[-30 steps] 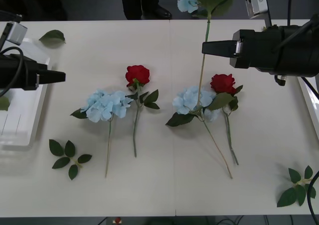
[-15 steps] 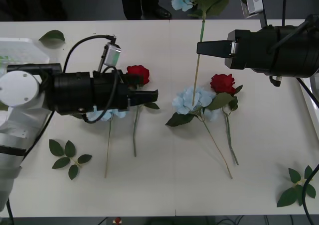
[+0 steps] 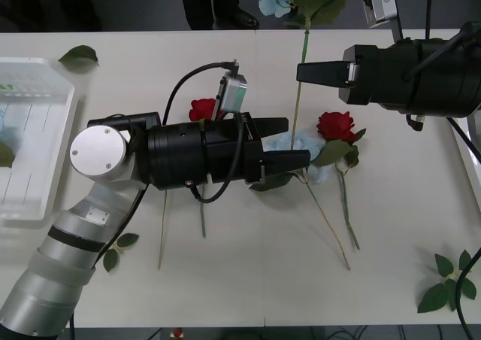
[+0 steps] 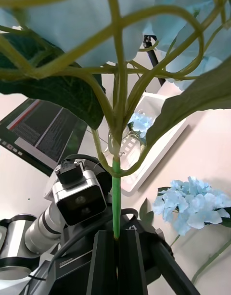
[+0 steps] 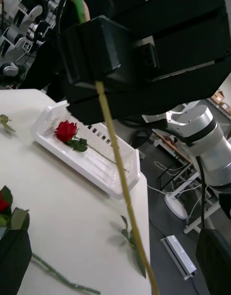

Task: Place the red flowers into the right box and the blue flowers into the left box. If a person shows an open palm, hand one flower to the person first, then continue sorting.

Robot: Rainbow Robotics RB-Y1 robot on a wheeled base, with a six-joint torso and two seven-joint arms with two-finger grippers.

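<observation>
My right gripper (image 3: 307, 72) (image 4: 117, 239) is shut on the green stem of a blue flower (image 3: 279, 1) (image 4: 72, 20), holding it upright above the table's far side. My left gripper (image 3: 298, 140) (image 5: 113, 275) reaches across the middle, open, its fingers either side of that hanging stem (image 5: 122, 179). One red flower (image 3: 336, 125) lies right of it; another (image 3: 201, 108) peeks out behind the left arm. A blue flower (image 3: 310, 141) (image 4: 192, 206) lies partly under the left fingers. The left box (image 3: 45, 99) (image 4: 159, 131) holds a blue flower (image 4: 139, 122). The right box (image 3: 470, 156) (image 5: 103, 172) holds a red flower (image 5: 66, 130). An open palm is out of view.
Loose green leaf sprigs lie at the far left (image 3: 79, 54), near left (image 3: 120, 244) and near right (image 3: 449, 283). The left arm's black body (image 3: 195, 156) covers the table's middle left. Bare table runs along the near edge.
The left arm swung from beside the left box across the table to the middle, its open fingers now flanking the hanging stem. The right gripper shifted slightly left with its flower, then held still.
</observation>
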